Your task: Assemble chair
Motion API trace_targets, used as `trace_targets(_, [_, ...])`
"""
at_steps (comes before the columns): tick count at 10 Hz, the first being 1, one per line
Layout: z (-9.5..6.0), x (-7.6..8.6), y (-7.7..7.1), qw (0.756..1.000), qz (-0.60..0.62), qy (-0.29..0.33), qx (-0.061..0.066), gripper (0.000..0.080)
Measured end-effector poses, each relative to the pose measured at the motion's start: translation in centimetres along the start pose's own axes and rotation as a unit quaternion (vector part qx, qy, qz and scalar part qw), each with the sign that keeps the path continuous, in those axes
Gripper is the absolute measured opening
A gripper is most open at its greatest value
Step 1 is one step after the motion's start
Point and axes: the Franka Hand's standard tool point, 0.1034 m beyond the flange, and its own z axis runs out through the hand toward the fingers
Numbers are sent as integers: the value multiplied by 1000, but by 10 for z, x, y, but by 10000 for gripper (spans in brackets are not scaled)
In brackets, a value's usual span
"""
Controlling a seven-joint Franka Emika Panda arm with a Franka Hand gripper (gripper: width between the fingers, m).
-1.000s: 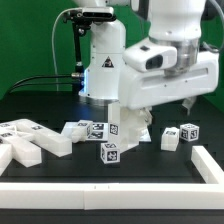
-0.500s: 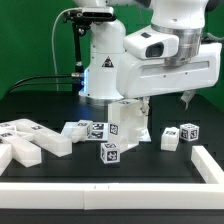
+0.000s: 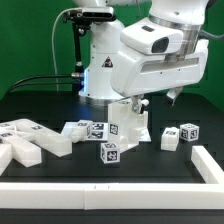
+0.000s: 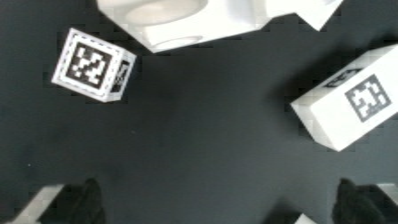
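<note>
The chair parts lie loose on the black table. An upright white post piece (image 3: 125, 118) with tags stands mid-table. A tagged block (image 3: 96, 128) and a small tagged block (image 3: 110, 152) lie beside it, and two small tagged blocks (image 3: 170, 140) (image 3: 188, 132) lie at the exterior view's right. Long white bars (image 3: 42, 141) lie at its left. My gripper (image 3: 158, 99) hangs open and empty above the table, over the post and the right-hand blocks. In the wrist view the gripper (image 4: 217, 205) has its fingers far apart, with two tagged blocks (image 4: 93, 65) (image 4: 356, 98) and a white piece (image 4: 178, 20) below.
A low white border (image 3: 100, 196) runs along the front of the table, with a side running back at the exterior view's right. The robot base (image 3: 102, 65) stands behind the parts, with a green backdrop beyond.
The arm has lifted and swung toward the exterior view's left, and the gripper has tilted with it. The parts on the table have not moved.
</note>
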Motion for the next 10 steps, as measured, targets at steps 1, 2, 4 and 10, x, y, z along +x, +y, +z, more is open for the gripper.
trace_targets(1, [0, 0, 0, 1000, 0, 0, 0, 649])
trace_targets(2, [2, -2, 4, 1000, -25, -2, -2, 649])
trace_targets(4, [6, -3, 27, 994, -111, -8, -16, 649])
trace_targets(10, [16, -7, 42, 978, -207, 12, -19, 649])
